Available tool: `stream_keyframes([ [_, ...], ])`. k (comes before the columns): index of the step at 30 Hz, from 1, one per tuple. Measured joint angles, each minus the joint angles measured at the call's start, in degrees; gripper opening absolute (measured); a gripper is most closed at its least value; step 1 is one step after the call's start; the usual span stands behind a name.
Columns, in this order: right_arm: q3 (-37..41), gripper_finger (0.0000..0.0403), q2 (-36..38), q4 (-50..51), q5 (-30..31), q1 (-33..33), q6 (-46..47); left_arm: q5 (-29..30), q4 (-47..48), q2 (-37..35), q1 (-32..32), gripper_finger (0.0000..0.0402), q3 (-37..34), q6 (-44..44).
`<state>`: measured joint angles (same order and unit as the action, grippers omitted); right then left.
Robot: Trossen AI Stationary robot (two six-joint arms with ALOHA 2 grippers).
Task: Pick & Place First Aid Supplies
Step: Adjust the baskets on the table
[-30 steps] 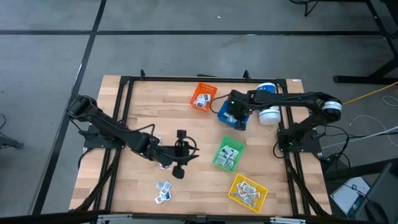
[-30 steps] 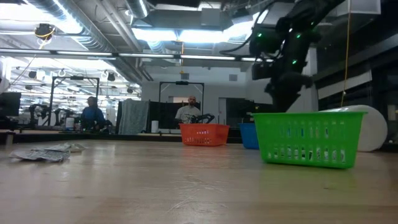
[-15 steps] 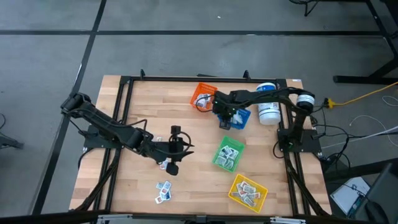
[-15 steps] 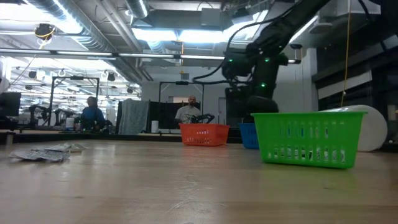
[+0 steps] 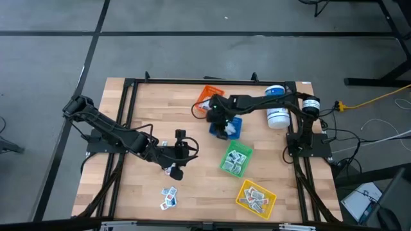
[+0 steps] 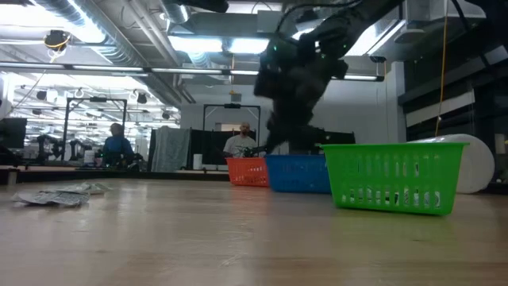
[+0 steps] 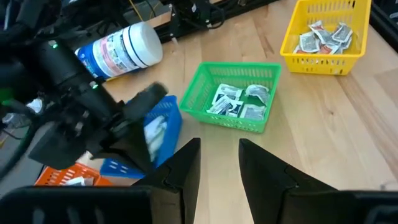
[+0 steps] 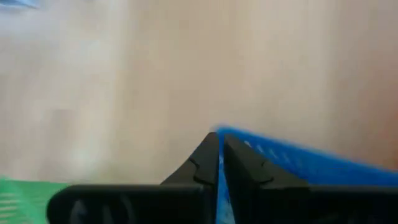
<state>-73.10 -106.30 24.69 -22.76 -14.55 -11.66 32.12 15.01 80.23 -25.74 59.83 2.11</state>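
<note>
The right claw (image 5: 220, 123) is clenched on the rim of the blue bin (image 5: 232, 127), with the orange bin (image 5: 207, 99) just behind it and the green bin (image 5: 236, 159) just in front. The left claw (image 5: 178, 154) hangs released above the desk (image 5: 128, 186), with one loose packet (image 5: 171, 169) almost under it and a few more packets (image 5: 169, 197) nearer the front edge. These packets look light, thin and limp, likely slick on the wood, so I judge a pinch straight down across a short edge or raised corner safest.
</note>
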Motion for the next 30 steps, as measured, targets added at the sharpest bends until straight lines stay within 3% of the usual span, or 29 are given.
stream_keyframes([
  [4, -0.63, 0.0026, 0.0, -2.44, -6.92, 1.64, -2.12, 0.0, 1.32, -1.41, 0.0, 0.0104, -0.02, -0.38],
  [8, -4.87, 0.0026, 0.19, 0.58, -5.91, 1.09, -3.02, 0.0, 2.14, -4.11, -0.02, 0.0104, -0.04, -0.56],
  [15, -11.25, 0.0026, 0.35, 2.14, 15.25, -2.02, -3.72, 0.27, 5.0, -9.78, -0.02, 0.0104, -0.04, -0.72],
  [18, -11.76, 0.0026, 0.35, 2.49, 18.97, -3.83, -1.9, 0.33, 6.41, -11.79, -0.02, 0.0104, -0.04, -0.9],
  [24, -11.76, 0.0026, -1.47, 4.55, 18.78, -8.33, 2.96, 0.41, 8.02, -14.91, -0.02, 0.0104, -0.02, -1.11],
  [30, -13.19, 0.0026, -6.86, 6.89, 13.79, -11.16, 4.0, 0.48, 8.56, -15.72, -0.02, 0.0104, -0.02, -1.4],
])
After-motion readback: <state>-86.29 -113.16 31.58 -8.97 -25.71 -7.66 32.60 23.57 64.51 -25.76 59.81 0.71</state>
